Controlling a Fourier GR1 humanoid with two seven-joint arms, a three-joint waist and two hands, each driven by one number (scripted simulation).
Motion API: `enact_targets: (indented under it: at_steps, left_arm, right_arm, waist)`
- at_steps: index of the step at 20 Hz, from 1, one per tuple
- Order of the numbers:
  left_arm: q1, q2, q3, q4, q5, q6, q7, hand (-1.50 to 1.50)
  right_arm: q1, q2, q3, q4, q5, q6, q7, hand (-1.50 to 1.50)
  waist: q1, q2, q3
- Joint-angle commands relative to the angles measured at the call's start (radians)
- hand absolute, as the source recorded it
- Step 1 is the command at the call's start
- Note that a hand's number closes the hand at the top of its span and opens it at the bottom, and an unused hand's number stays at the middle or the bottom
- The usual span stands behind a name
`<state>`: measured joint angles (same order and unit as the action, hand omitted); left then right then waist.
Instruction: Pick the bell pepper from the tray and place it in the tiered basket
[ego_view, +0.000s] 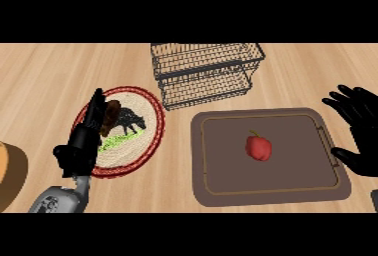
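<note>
The red bell pepper is lying a little right of the frame's centre, on the floor of the brown tray, apart from the tray's rims and touching neither hand. The right hand is showing at the right edge of the frame, just beyond the tray's right handle, its fingers spread wide and pointing up, holding nothing. By my judgement the task is sitting at its very first step: the pepper is not yet being grasped. The next move is calling for that hand to travel left over the tray rim, come down around the pepper and close on it, then lift it clear. The wire tiered basket is standing at the upper centre of the frame, just above the tray. The left hand is lying at the lower left, fingers straight, over a woven round plate bearing an animal figure.
</note>
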<state>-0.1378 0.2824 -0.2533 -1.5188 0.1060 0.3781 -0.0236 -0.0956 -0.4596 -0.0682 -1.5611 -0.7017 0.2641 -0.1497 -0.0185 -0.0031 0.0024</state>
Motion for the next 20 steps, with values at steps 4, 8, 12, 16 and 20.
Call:
enact_targets:
  at_steps: [4, 8, 12, 16, 20]
  left_arm:
    - [-0.033, -0.001, 0.004, -0.010, -0.021, 0.000, 0.041, 0.00]
    - [0.006, -0.020, -0.012, -0.006, -0.030, 0.018, 0.023, 0.00]
    - [-0.005, -0.018, -0.011, -0.008, -0.033, 0.016, 0.029, 0.00]
    - [-0.041, -0.023, -0.008, 0.014, -0.036, 0.005, 0.028, 0.00]
    - [-0.058, -0.034, -0.018, 0.025, -0.040, -0.011, 0.025, 0.00]
  right_arm:
    - [0.193, -0.242, -0.117, -0.208, 0.042, 0.192, 0.009, -1.50]
    - [0.173, -0.413, -0.105, -0.326, 0.303, 0.144, 0.089, -1.50]
    - [0.120, -0.583, -0.122, -0.468, 0.463, 0.143, 0.199, -1.50]
    - [0.096, -0.644, -0.037, -0.638, 0.603, 0.096, 0.397, -1.50]
    - [0.036, -0.670, 0.089, -0.787, 0.637, 0.070, 0.677, -1.50]
  waist:
    - [-0.023, -0.005, -0.003]
    - [-0.025, -0.011, -0.007]
    - [-0.013, -0.009, -0.010]
    - [0.005, 0.000, -0.009]
    - [0.032, 0.005, -0.008]
